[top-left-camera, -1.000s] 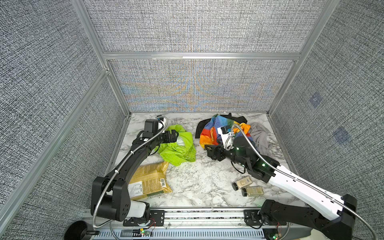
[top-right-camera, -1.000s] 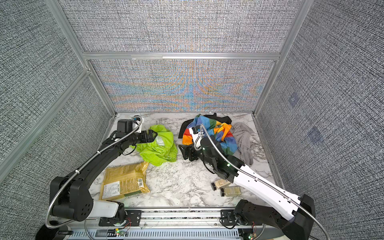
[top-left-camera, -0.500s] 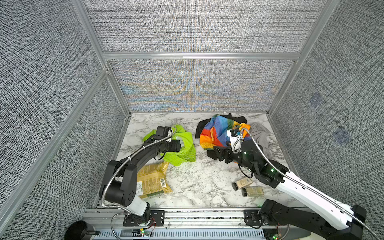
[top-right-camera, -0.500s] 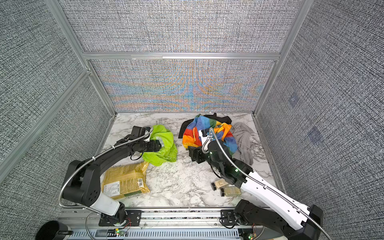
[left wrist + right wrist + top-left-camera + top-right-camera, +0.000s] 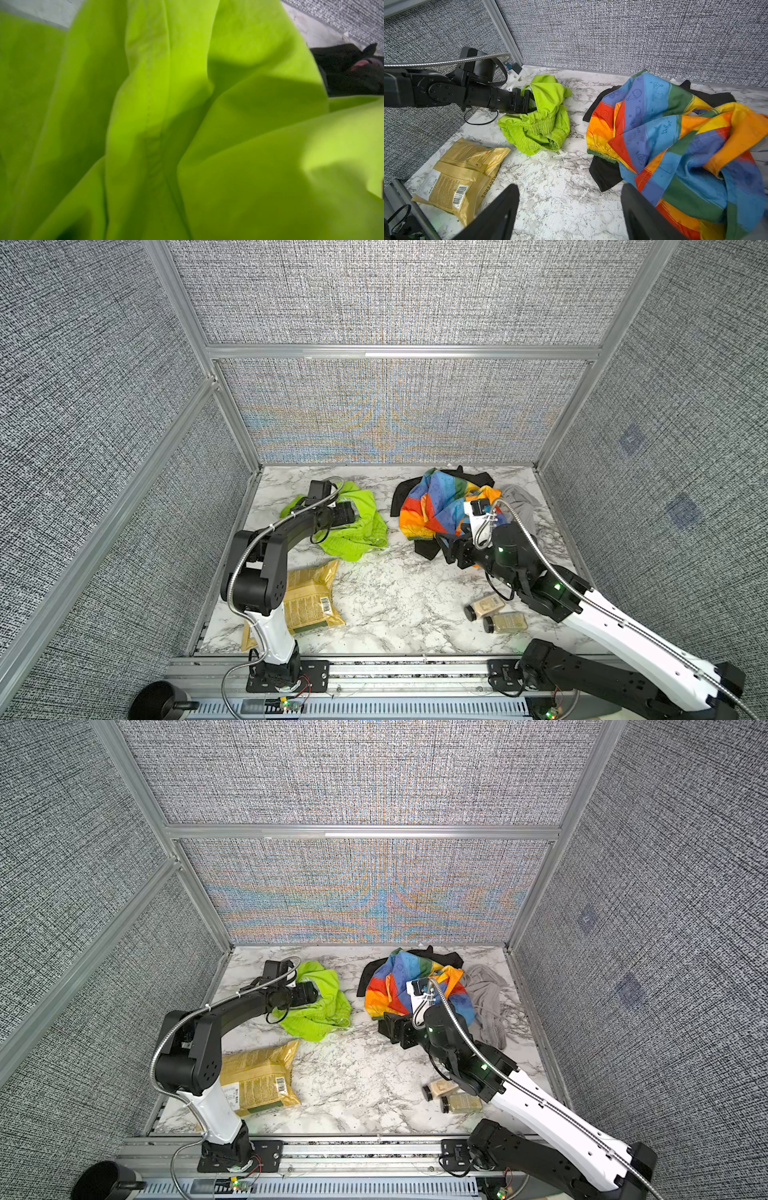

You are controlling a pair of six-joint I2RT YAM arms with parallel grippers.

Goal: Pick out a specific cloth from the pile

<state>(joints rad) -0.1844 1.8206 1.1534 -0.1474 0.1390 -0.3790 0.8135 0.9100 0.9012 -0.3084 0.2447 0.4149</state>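
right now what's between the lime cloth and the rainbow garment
Bare marble table, plus a black garment's edge poking from under the rainbow garment; the lime cloth lies apart. Right wrist view shows it.

the green cloth (image 5: 187,124) fills the left wrist view, close and blurred, and swallows the tips of the left gripper (image 5: 528,101), so its grip cannot be told. the black garment (image 5: 604,174) lies mostly under the rainbow garment (image 5: 675,135). print on the pouch (image 5: 452,178) is too small to read.
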